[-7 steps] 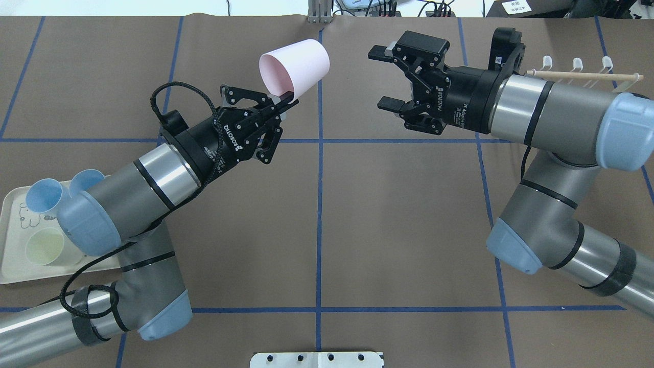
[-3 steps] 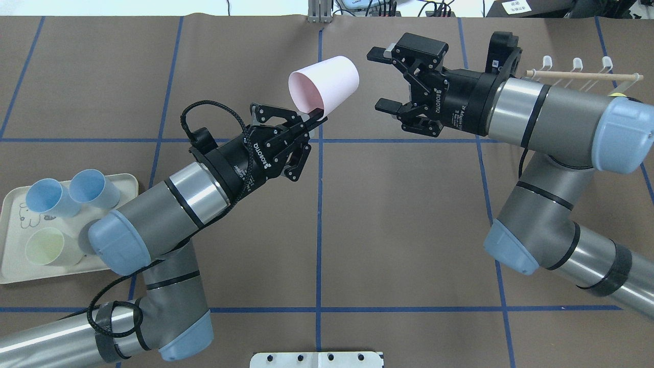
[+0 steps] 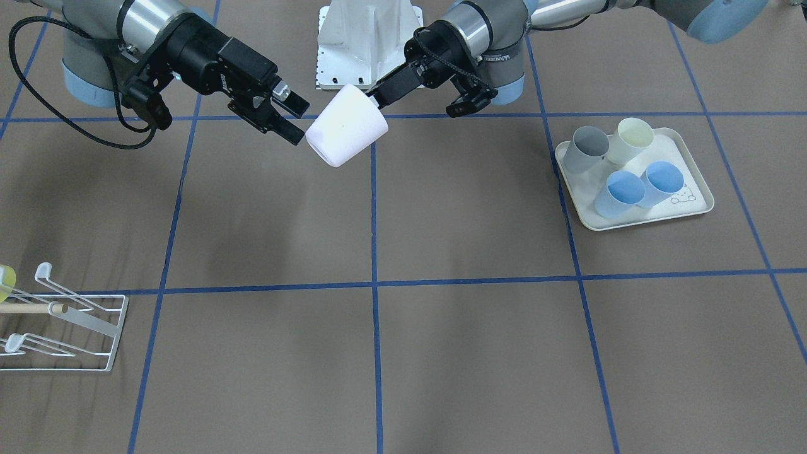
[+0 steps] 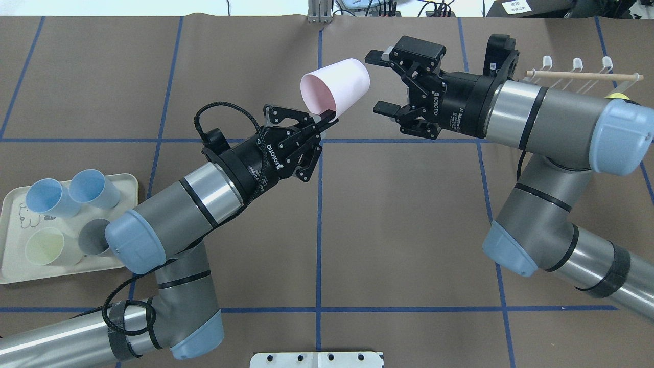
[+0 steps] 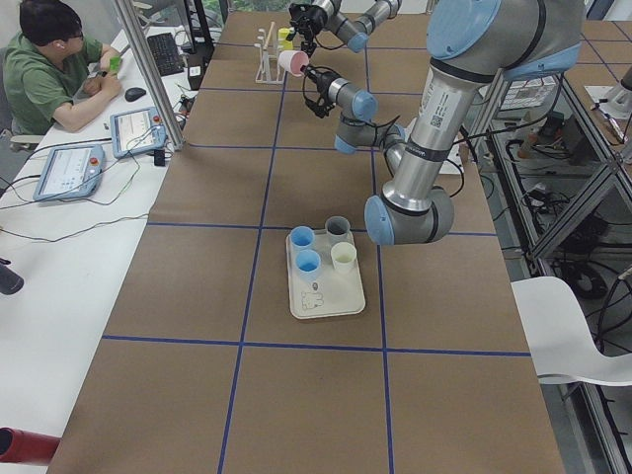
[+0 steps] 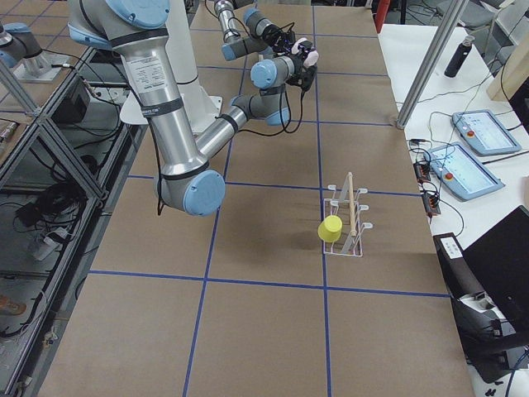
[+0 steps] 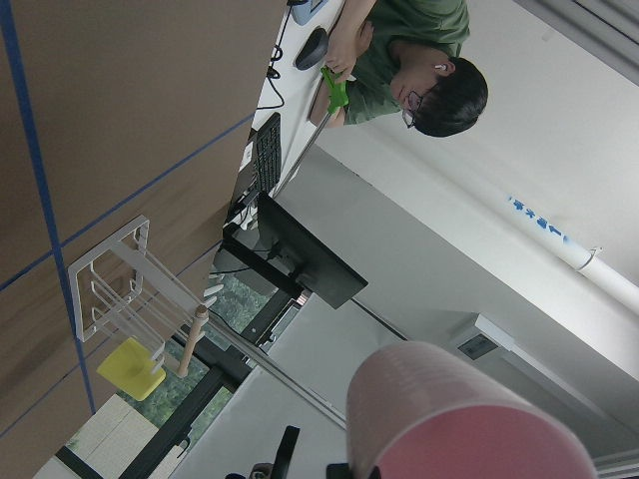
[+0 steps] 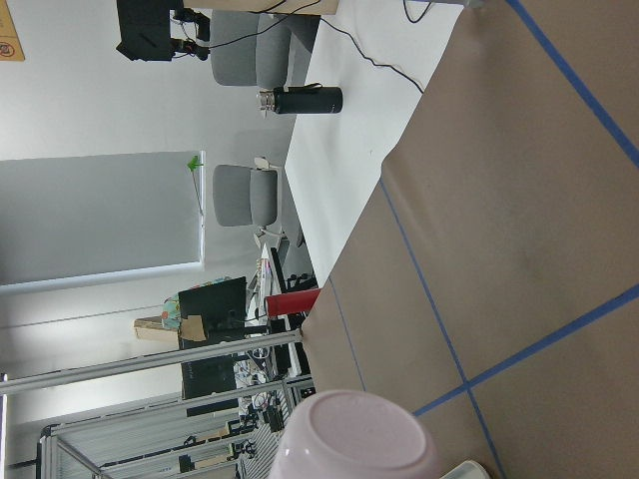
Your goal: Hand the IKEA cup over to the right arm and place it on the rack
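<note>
The left end effector [image 4: 327, 113] is clamped on the rim of the pink IKEA cup [image 4: 338, 83], which hangs tilted above the surface [image 4: 398, 230]. The right end effector [image 4: 379, 81] is spread wide, just beside the cup's base. The rack [image 4: 582, 75] stands far right, well apart.

Overhead view: behind the robot [image 3: 369, 38], looking forward and down on the table [image 4: 409, 230]. Front view: across the table, facing the robot, steeply down. Both share the pink cup [image 4: 337, 84] and the tray [image 4: 13, 255]. Side views stand farther off at either table end; the right one takes in the rack [image 6: 347, 227]. Wrist views sit close, each catching the cup.
</note>
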